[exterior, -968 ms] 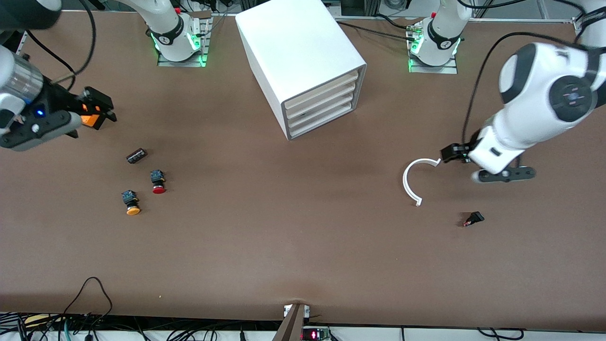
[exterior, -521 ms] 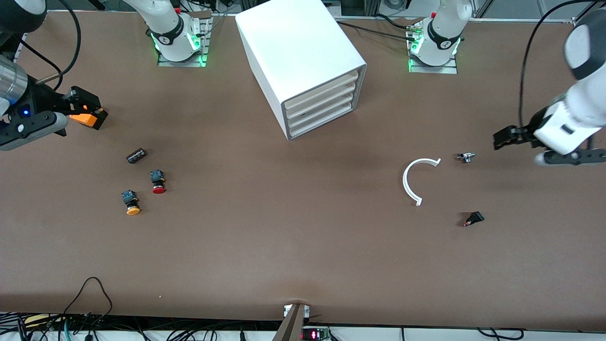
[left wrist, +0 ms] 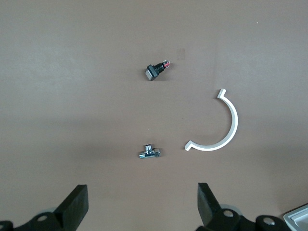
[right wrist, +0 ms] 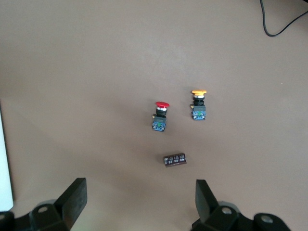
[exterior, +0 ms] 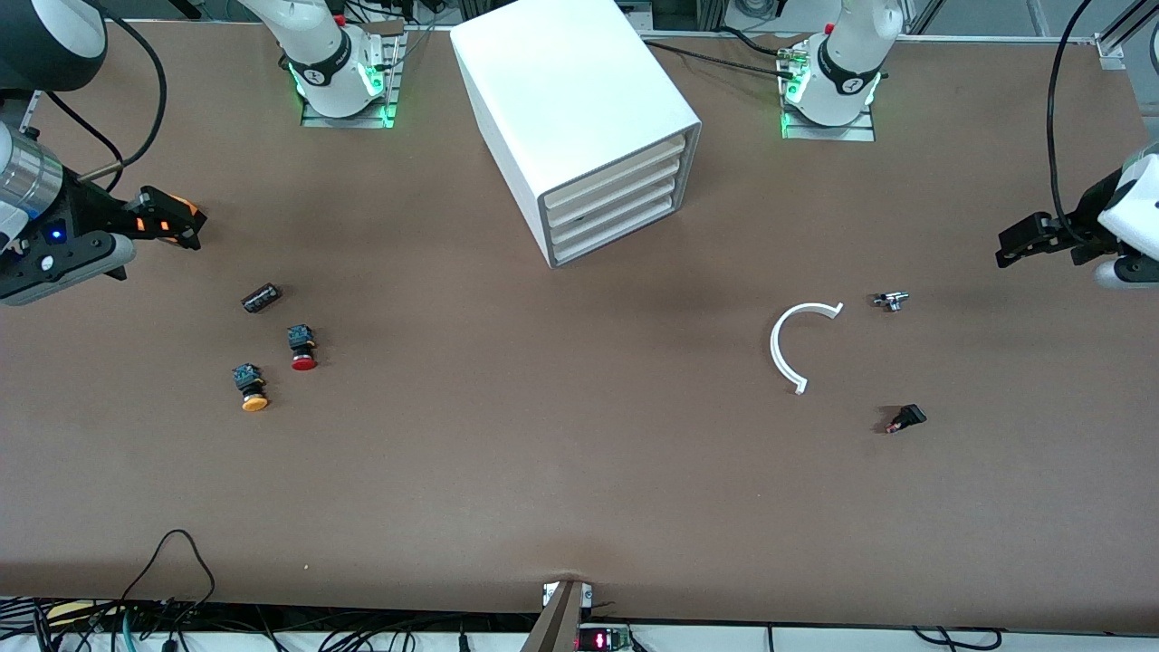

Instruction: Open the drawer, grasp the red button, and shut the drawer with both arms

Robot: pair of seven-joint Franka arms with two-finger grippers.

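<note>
The white cabinet (exterior: 579, 100) stands in the middle of the table between the arms' bases, with all of its cream drawer fronts (exterior: 616, 195) pushed in. The red-capped button (exterior: 303, 349) (right wrist: 160, 117) lies on the table toward the right arm's end. My right gripper (exterior: 186, 222) (right wrist: 139, 199) hovers open and empty near that end, apart from the button. At the left arm's end my left gripper (exterior: 1007, 249) (left wrist: 142, 204) hangs open and empty over bare table, well apart from the cabinet.
An orange-yellow button (exterior: 251, 388) (right wrist: 198, 106) and a small dark component (exterior: 261, 297) (right wrist: 174, 160) lie beside the red one. Toward the left arm's end lie a white C-shaped ring (exterior: 786, 349) (left wrist: 226, 132), a small metal fitting (exterior: 892, 301) (left wrist: 149, 153) and a black switch (exterior: 905, 418) (left wrist: 156, 70).
My left arm has drawn back from the white ring toward its end of the table, which uncovered the metal fitting. The right gripper has shifted slightly toward its end.
</note>
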